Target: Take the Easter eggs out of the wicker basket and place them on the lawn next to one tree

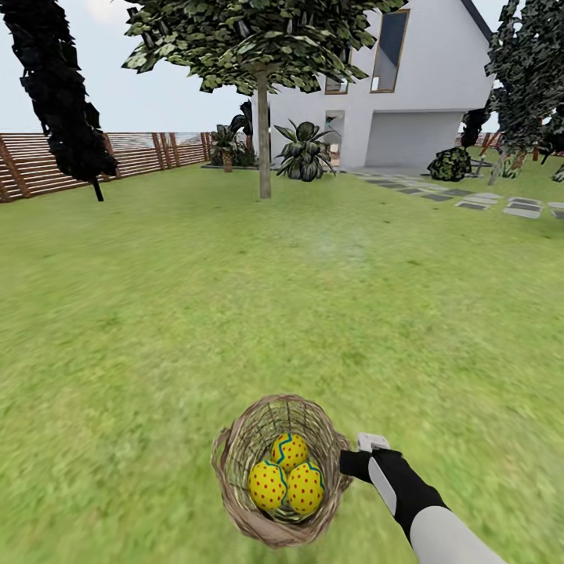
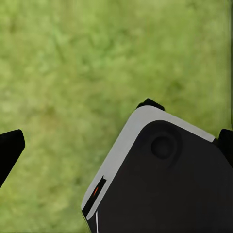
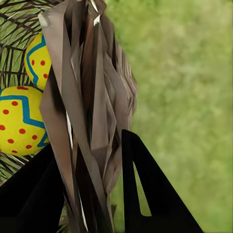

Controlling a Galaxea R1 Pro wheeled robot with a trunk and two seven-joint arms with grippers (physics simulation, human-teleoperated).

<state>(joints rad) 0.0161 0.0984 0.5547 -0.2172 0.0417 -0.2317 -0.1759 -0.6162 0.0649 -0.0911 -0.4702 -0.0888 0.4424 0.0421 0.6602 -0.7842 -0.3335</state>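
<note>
The tan wicker basket (image 1: 235,462) is low in the head view, over the lawn (image 1: 235,298), with three yellow red-dotted Easter eggs (image 1: 290,451) inside. My right gripper (image 1: 350,464) is shut on the basket's right rim. In the right wrist view its black fingers (image 3: 150,194) straddle the woven wall (image 3: 92,97), and two eggs (image 3: 19,119) show behind it. The left gripper (image 2: 120,141) hangs open over bare grass, its fingertips (image 2: 10,148) far apart. The tree (image 1: 265,149) with the straight grey trunk stands far ahead across the grass.
A dark conical tree (image 1: 63,102) and a wooden fence (image 1: 141,153) stand at the far left. A white house (image 1: 407,94), low dark plants (image 1: 304,153) and grey stepping stones (image 1: 501,205) lie at the far right. A grey and black robot part (image 2: 165,179) is under the left wrist camera.
</note>
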